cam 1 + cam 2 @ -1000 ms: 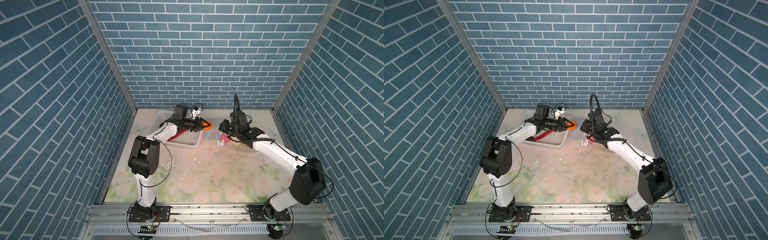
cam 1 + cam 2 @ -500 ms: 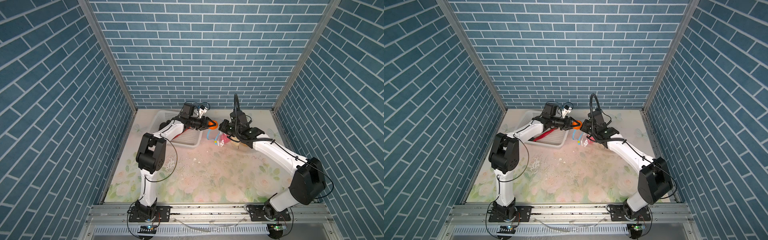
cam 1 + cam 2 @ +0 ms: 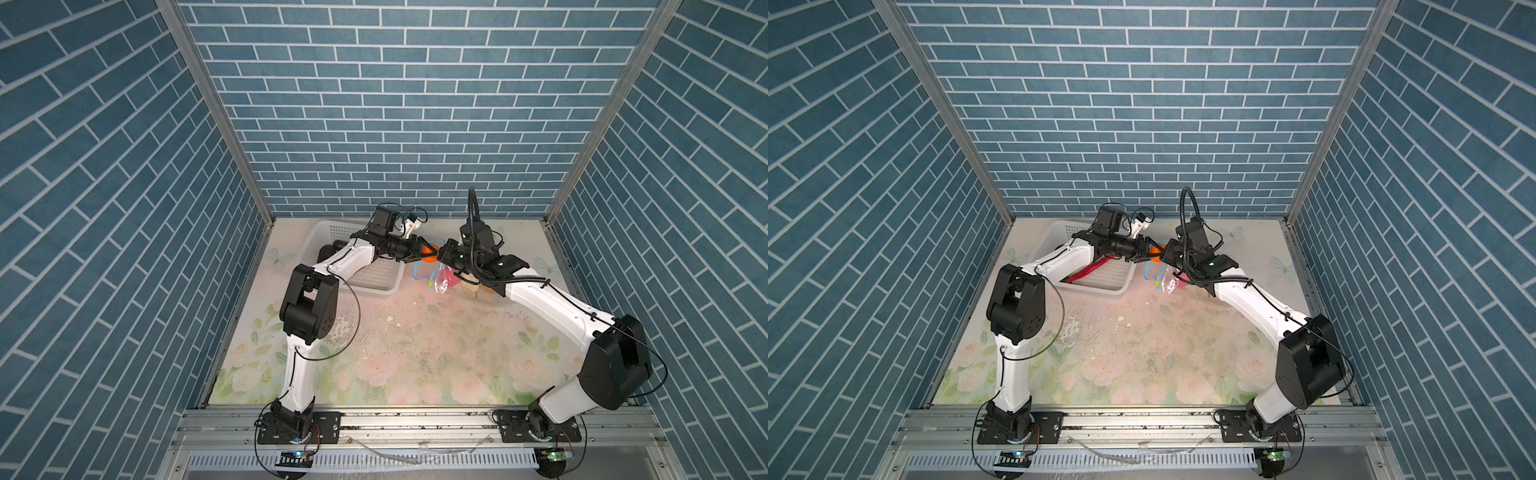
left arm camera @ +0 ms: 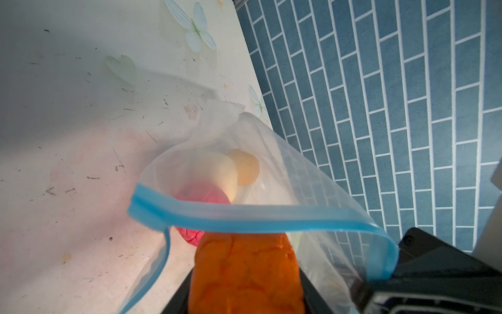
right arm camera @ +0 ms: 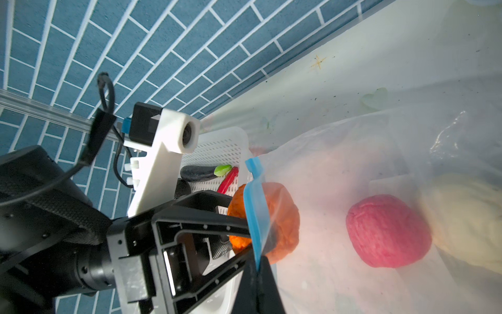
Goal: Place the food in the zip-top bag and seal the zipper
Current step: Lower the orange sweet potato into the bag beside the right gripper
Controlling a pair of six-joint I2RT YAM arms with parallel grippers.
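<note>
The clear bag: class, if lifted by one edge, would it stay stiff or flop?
Probably floppy: the bag wrinkles and its blue rim curves loosely. Likely bottom-heavy, since a pink lump and a cream lump sit inside.

In both top views the orange lump [image 3: 432, 258] is partly hidden where the arms meet, and the right part of the zip-top bag [image 3: 441, 282] is covered by the right arm [image 3: 540, 299]. In the left wrist view the lump is cut off by the picture's edge (its held end unseen). In the right wrist view the cream-white lump [image 5: 467, 217] is cropped and the red chili [image 5: 229, 179] partly screened by the left gripper [image 5: 258, 240].
</note>
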